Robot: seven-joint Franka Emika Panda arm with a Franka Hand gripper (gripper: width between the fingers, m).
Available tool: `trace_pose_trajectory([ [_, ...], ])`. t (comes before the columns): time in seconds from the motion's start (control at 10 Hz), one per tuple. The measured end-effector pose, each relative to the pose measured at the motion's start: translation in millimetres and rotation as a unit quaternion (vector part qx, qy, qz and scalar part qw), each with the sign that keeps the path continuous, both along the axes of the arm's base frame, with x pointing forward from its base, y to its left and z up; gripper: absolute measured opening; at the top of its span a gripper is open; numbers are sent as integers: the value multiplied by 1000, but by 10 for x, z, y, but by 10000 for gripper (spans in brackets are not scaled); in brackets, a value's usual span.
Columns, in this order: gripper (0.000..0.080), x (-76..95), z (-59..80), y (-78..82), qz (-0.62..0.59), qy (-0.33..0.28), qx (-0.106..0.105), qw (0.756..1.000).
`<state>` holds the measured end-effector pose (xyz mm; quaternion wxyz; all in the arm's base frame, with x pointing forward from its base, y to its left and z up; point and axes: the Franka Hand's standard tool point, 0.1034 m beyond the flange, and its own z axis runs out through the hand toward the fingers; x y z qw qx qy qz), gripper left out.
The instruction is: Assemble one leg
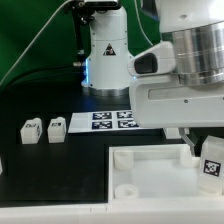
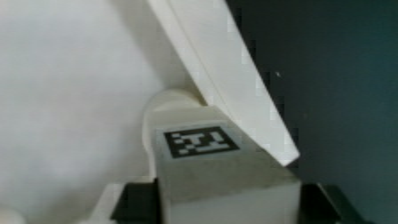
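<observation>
My gripper [image 1: 205,158] is shut on a leg [image 1: 212,167], a small white block with a black-and-white tag facing out. It holds the leg over the exterior view's right end of the large white panel [image 1: 150,185]. In the wrist view the leg [image 2: 201,140] sits between my two dark fingers [image 2: 139,205], against the panel's raised edge [image 2: 222,70]. I cannot tell whether the leg touches the panel. Two more legs [image 1: 29,130] [image 1: 56,128] stand side by side on the black table at the exterior view's left.
The marker board [image 1: 105,121] lies flat behind the panel, in front of the robot's white base [image 1: 105,60]. A round socket [image 1: 124,158] shows at the panel's near-left corner. Black table [image 2: 338,60] lies beyond the panel's edge.
</observation>
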<state>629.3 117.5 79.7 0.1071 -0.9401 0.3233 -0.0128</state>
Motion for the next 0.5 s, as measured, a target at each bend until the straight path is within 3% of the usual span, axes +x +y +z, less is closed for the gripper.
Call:
trace_pose_trajectory([
  [0.2, 323, -13, -29, -49, -192, 9, 34, 981],
  [0.5, 323, -33, -38, -50, -359, 33, 76, 930],
])
